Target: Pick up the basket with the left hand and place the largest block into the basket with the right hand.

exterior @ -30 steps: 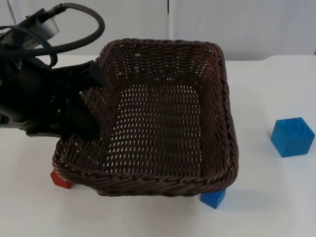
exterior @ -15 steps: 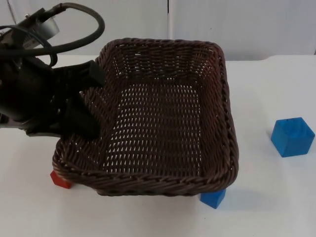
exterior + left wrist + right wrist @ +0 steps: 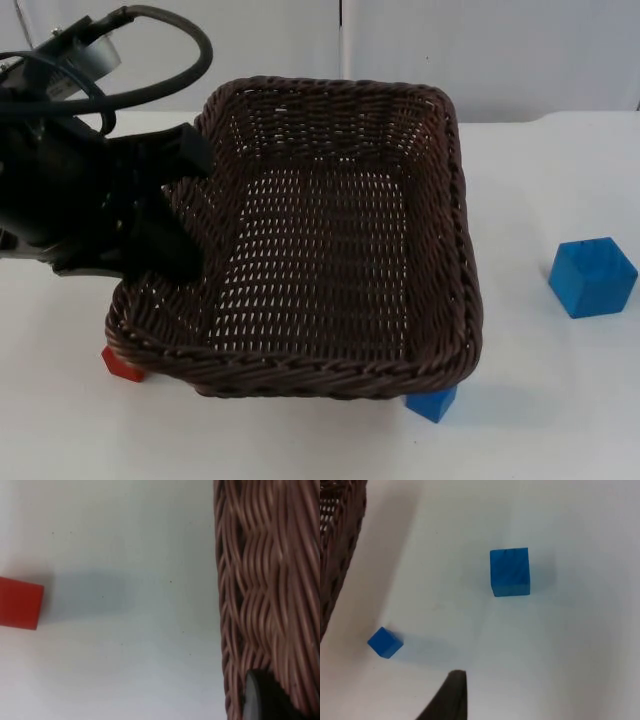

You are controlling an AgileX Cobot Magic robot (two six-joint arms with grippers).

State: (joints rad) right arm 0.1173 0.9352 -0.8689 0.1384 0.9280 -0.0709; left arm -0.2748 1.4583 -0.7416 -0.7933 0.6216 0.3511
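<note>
While the left gripper [image 3: 175,205] pinches its left rim, the basket [image 3: 330,240] hangs above the table [image 3: 560,400]. Right of it sits the large blue block [image 3: 592,277]; a small blue block [image 3: 431,403] and a red block [image 3: 122,365] peek from under its near edge. Whether the right gripper [image 3: 451,700] is spread cannot be told.

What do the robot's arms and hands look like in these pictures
The left arm is matt black and blocky, ending in the left hand with two black fingers at the basket rim. One rounded black fingertip shows in the left wrist view. Of the right hand, one tapered black fingertip shows in the right wrist view. No markings are visible.
</note>
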